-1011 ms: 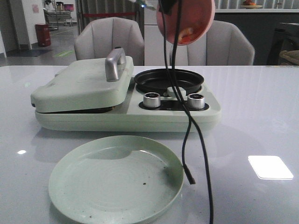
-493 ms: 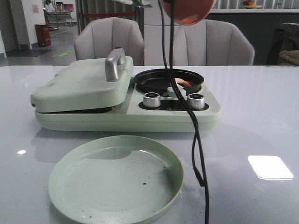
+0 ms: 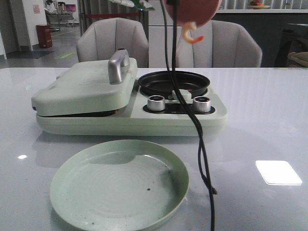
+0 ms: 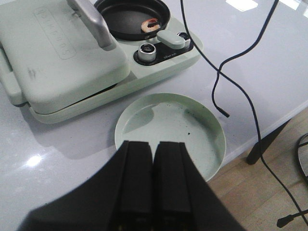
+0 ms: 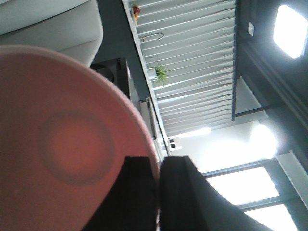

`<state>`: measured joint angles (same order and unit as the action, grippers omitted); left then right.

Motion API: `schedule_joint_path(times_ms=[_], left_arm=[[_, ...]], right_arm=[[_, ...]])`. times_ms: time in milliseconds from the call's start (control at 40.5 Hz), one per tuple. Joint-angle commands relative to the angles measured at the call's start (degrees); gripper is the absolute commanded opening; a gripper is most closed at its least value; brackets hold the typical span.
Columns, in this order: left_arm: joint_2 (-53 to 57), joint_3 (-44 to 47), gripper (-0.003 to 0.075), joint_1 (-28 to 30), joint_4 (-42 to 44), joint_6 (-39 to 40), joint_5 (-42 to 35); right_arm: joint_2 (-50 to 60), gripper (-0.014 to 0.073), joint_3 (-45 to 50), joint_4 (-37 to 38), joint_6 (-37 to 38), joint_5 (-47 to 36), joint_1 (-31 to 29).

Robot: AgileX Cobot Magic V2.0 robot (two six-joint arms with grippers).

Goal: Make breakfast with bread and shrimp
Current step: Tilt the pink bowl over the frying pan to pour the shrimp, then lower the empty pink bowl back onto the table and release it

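Observation:
My right gripper (image 5: 159,162) is shut on the rim of a pink bowl (image 5: 67,144), which it holds tipped high above the black round pan (image 3: 159,79). One curled orange-pink shrimp (image 3: 191,32) hangs in the air just below the bowl's edge (image 3: 192,12). Another shrimp (image 4: 150,25) lies in the pan (image 4: 120,19). My left gripper (image 4: 154,143) is shut on nothing, high over the near edge of the pale green plate (image 4: 192,125). The bread is out of view; the lid of the griddle (image 3: 82,86) is down.
The green cooker (image 3: 130,122) carries two silver knobs (image 3: 156,103) and a metal lid handle (image 3: 118,65). The green plate (image 3: 115,187) lies in front of it. A black cable (image 3: 202,159) dangles from above across the pan and plate edge. Two chairs stand behind the table.
The pink bowl has risen and tipped further. One shrimp dropped into the pan a moment ago, and now another is falling from the bowl. The dangling cable has swung.

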<state>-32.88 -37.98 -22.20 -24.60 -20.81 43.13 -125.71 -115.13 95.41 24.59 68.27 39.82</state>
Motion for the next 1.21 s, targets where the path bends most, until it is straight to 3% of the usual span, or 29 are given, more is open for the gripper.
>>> schedule_joint_path(times_ms=[0, 222, 493, 740, 888, 1011, 1184], left_arm=[[-0.12, -1.45, 0.0098, -0.44, -1.35, 0.62, -4.21], [-0.12, -1.45, 0.0098, -0.44, -1.35, 0.62, -4.21], [-0.12, -1.45, 0.0098, -0.44, -1.35, 0.62, -4.21], [-0.12, -1.45, 0.0098, -0.44, -1.35, 0.62, -4.21], [-0.12, -1.45, 0.0098, -0.44, -1.35, 0.62, -4.21], [-0.12, -1.45, 0.0098, -0.44, -1.35, 0.62, -4.21], [-0.12, -1.45, 0.0098, -0.44, -1.35, 0.62, -4.21]], right_arm=[[1.57, 0.0018, -1.45, 1.55, 0.48, 2.27, 0.57], [-1.59, 0.0018, 0.1, 5.64, 0.56, 3.4, 0.97], [2.54, 0.0018, -0.03, 2.23, 0.61, 3.43, 0.97], [13.22, 0.0018, -0.03, -14.28, -0.72, 7.63, -0.84], [21.89, 0.0018, 1.67, -32.17, -1.09, 6.69, -5.16], [28.41, 0.0018, 6.25, -48.31, -5.26, 4.89, -12.55], [33.86, 0.0018, 16.23, -64.97, -8.81, 1.34, -25.5]])
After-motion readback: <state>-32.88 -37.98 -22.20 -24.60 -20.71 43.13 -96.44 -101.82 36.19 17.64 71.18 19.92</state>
